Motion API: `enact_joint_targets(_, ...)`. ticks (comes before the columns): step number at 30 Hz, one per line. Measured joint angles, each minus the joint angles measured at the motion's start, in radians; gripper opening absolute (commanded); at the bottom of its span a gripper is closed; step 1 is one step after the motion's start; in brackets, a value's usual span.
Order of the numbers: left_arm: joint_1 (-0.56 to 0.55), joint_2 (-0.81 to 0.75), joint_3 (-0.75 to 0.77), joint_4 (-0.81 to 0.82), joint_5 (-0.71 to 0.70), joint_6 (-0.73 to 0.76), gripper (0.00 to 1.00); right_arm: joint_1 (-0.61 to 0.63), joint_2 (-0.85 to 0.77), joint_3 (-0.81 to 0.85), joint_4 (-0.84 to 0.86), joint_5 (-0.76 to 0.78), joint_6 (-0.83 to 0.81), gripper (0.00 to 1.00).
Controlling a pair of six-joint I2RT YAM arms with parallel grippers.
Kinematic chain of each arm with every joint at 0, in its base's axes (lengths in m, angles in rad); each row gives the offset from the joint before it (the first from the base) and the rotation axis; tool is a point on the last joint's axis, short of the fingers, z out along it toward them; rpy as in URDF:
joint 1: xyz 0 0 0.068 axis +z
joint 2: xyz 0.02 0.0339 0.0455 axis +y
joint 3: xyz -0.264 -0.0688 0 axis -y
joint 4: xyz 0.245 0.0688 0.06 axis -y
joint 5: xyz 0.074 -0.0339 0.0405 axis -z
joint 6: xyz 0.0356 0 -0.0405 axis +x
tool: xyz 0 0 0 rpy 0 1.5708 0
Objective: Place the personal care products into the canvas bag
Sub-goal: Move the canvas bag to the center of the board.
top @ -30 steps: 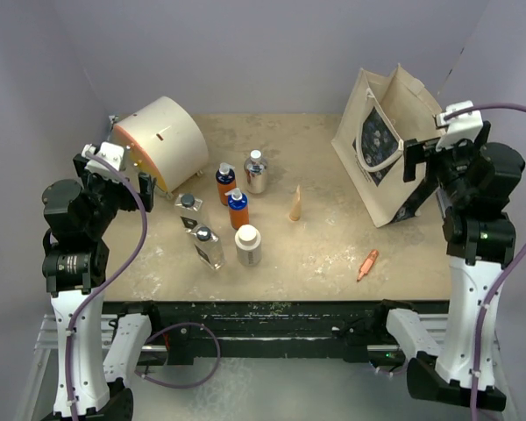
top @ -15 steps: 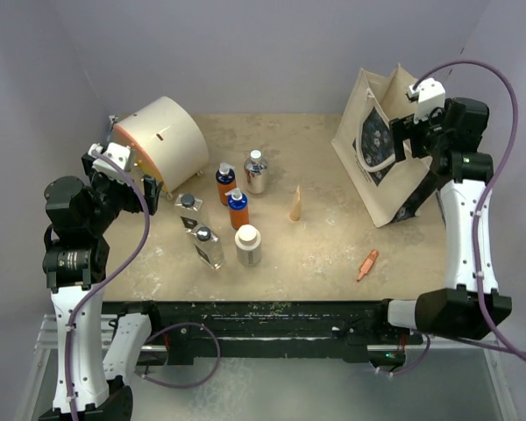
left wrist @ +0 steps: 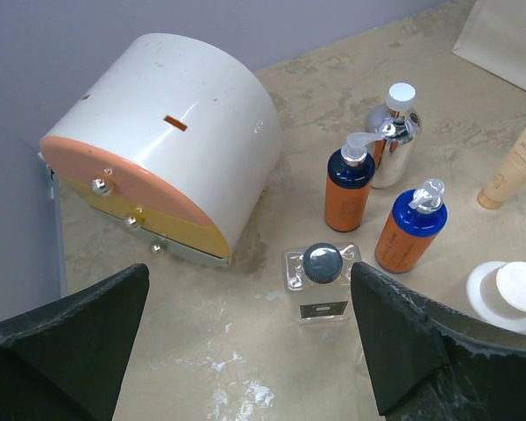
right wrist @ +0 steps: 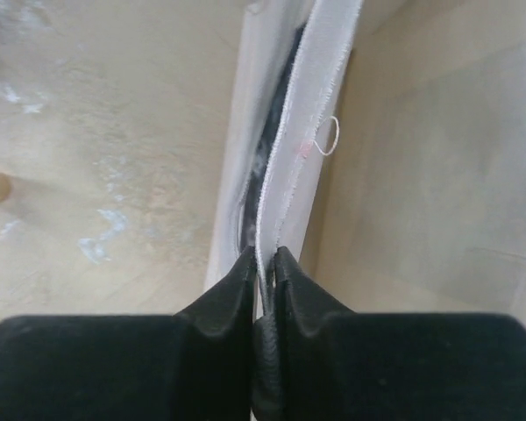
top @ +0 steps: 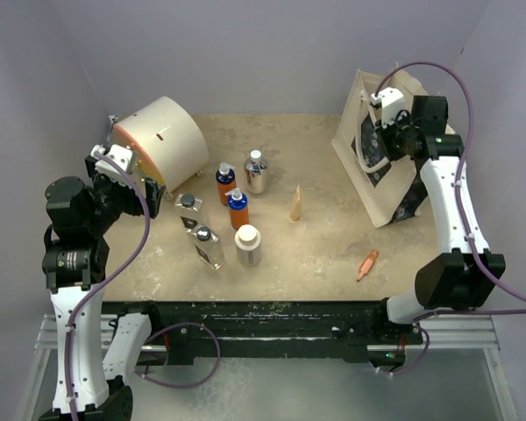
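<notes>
The right hand [right wrist: 265, 263] is clenched on the rim of the beige canvas tote bag [top: 394, 189] at the far right corner of the bench [top: 333, 246]. All six small personal care bottles [top: 238, 209] stand left of centre, none bagged. The left hand [left wrist: 245, 346] hangs released above them.
</notes>
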State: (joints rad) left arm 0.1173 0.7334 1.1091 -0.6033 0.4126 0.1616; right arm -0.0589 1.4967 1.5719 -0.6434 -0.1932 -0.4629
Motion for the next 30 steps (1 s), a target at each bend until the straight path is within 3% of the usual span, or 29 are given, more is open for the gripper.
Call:
enact_joint_targets(4,0.000,-0.003,0.000,-0.024,0.008,0.011,0.99,0.087,-0.016,0.000,-0.019,0.008,0.008,0.00)
enact_joint_targets(11,0.000,-0.003,0.000,-0.085,0.033,0.039,0.99,0.222,-0.117,-0.029,-0.060,0.014,0.078,0.00)
enact_joint_targets(30,0.000,-0.020,-0.012,-0.137,0.034,0.048,0.99,0.309,-0.325,-0.241,-0.035,-0.095,0.169,0.11)
